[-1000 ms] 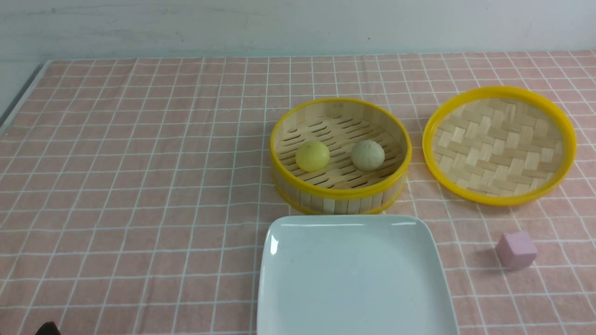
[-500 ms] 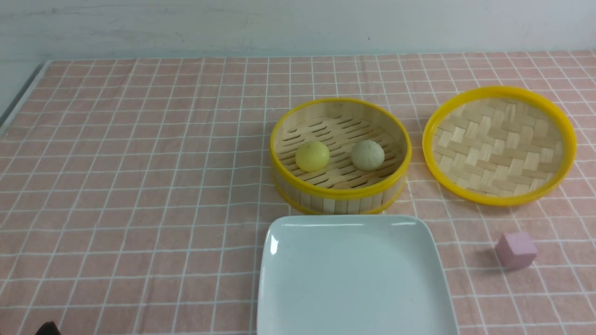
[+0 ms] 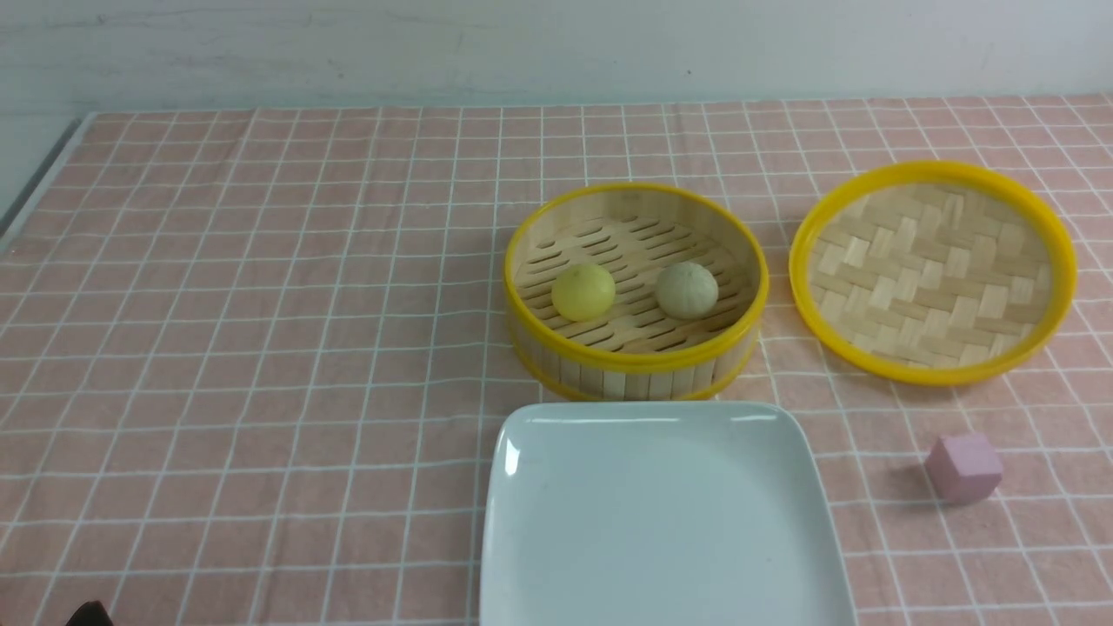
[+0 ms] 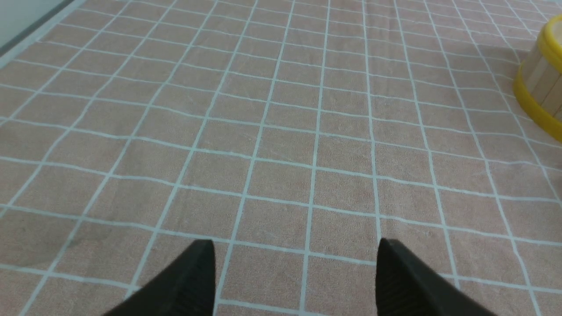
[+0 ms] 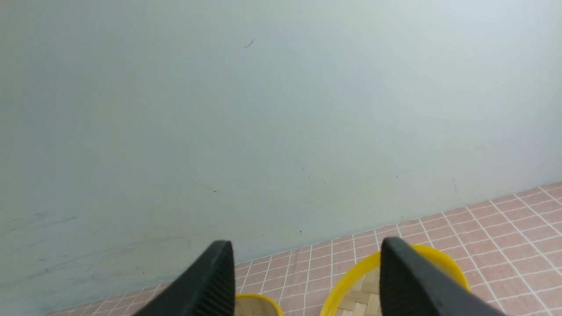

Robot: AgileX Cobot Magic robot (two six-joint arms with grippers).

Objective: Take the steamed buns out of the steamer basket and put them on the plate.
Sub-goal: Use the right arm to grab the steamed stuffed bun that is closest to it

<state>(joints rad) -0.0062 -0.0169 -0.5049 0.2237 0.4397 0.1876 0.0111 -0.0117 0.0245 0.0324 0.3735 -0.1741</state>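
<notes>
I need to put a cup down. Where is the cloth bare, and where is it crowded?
Bare: the wide cloth left of the steamer basket and the plate; also the strip between basket and back wall. Crowded: the right side, among lid, pink cube and plate.

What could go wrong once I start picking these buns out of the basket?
The yellow bun and beige bun lie side by side, so wide jaws reaching for one may nudge the other.
The steamer basket has a tall wall. A low approach may catch its rim and push it against the plate right in front.
The buns are round and the plate is glossy, so a released bun could roll.
</notes>
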